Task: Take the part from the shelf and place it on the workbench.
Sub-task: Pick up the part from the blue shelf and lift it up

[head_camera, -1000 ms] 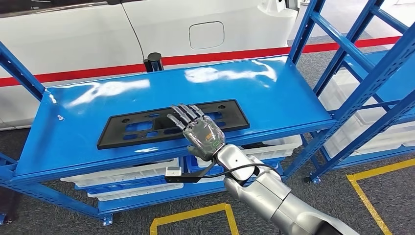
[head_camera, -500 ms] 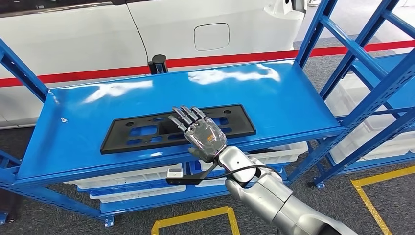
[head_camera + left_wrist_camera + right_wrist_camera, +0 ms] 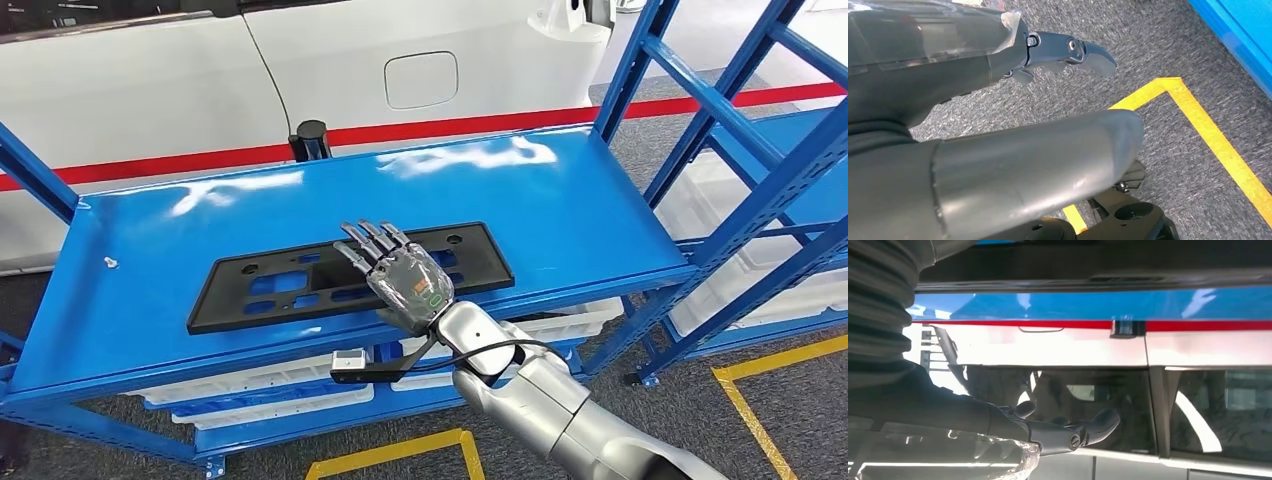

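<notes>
Head view, looking down at a glossy blue shelf (image 3: pixel 560 190) with a long, flat black part (image 3: pixel 260 290) lying on it near the front edge. The part is a narrow rectangular plate with cut-out slots. Its long axis runs from side to side, roughly along the shelf's front edge, with the right end angled slightly away from the robot.

The right hand (image 3: pixel 400 275) reaches in from below, back of the hand upward, fingers extended and a little apart, holding nothing. It hovers over the right half of the part, fingertips pointing across the short width toward the far edge. Whether the fingers touch the plate cannot be told.

The left hand (image 3: pixel 998 150) hangs low over grey carpet and a yellow floor line, well away from the shelf; its fingers appear loosely apart and empty.

The right hand is plainly nearer. A grasp would probably mean closing across the part's narrow width, near the front edge.
</notes>
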Robot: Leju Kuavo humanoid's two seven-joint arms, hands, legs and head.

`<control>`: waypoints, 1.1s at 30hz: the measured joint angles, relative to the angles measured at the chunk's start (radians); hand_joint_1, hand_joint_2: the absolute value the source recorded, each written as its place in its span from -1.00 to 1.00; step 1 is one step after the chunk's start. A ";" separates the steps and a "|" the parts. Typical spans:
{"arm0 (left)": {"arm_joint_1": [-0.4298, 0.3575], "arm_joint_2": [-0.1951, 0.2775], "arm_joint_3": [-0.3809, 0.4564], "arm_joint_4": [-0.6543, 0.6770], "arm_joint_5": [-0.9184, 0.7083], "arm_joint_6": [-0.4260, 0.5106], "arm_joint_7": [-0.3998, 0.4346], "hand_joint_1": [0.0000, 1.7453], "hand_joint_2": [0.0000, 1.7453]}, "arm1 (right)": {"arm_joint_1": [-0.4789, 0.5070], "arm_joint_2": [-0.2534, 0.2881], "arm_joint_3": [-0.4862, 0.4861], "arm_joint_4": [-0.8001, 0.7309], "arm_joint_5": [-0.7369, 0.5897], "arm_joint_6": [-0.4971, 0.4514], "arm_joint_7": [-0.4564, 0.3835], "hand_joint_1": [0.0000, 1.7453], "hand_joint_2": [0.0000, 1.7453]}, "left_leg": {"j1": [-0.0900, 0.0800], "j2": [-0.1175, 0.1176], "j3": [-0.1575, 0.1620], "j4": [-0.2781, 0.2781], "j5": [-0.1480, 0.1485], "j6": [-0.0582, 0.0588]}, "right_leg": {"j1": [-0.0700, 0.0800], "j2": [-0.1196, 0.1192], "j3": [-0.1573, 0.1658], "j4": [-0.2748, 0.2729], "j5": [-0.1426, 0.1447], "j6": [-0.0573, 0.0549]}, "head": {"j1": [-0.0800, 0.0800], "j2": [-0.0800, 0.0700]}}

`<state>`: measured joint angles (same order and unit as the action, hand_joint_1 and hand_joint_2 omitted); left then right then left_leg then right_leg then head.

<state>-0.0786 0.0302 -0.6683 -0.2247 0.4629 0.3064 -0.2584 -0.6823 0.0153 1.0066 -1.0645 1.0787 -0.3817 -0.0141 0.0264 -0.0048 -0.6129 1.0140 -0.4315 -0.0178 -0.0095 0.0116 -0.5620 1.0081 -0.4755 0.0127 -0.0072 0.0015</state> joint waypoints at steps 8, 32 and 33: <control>0.001 -0.001 0.000 0.000 0.007 0.001 -0.010 -1.00 -1.00 | -0.003 0.012 0.004 0.023 -0.003 0.010 0.000 -1.00 1.00 | -0.013 -0.006 0.003 -0.004 -0.004 0.015 | -0.003 -0.004 0.009 -0.015 0.001 0.004 | 0.001 0.000; -0.001 -0.002 0.000 0.000 0.005 0.010 -0.015 -1.00 -1.00 | -0.048 0.066 0.010 0.189 0.055 0.029 0.074 -0.32 1.00 | -0.009 -0.004 0.005 -0.004 -0.005 0.020 | 0.000 -0.004 0.009 -0.016 0.002 0.016 | 0.000 0.000; -0.001 -0.002 0.000 0.000 0.005 0.011 -0.014 -1.00 -1.00 | -0.052 0.071 0.012 0.206 0.072 0.022 0.086 0.03 1.00 | -0.009 -0.004 0.005 -0.004 -0.005 0.020 | 0.000 -0.004 0.009 -0.016 0.002 0.016 | 0.000 0.000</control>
<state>-0.0800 0.0280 -0.6683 -0.2247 0.4682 0.3175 -0.2728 -0.7348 0.0865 1.0182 -0.8590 1.1505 -0.3596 0.0720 0.0171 -0.0085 -0.6075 1.0098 -0.4369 0.0023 -0.0094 0.0078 -0.5533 0.9919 -0.4735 0.0284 -0.0073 0.0015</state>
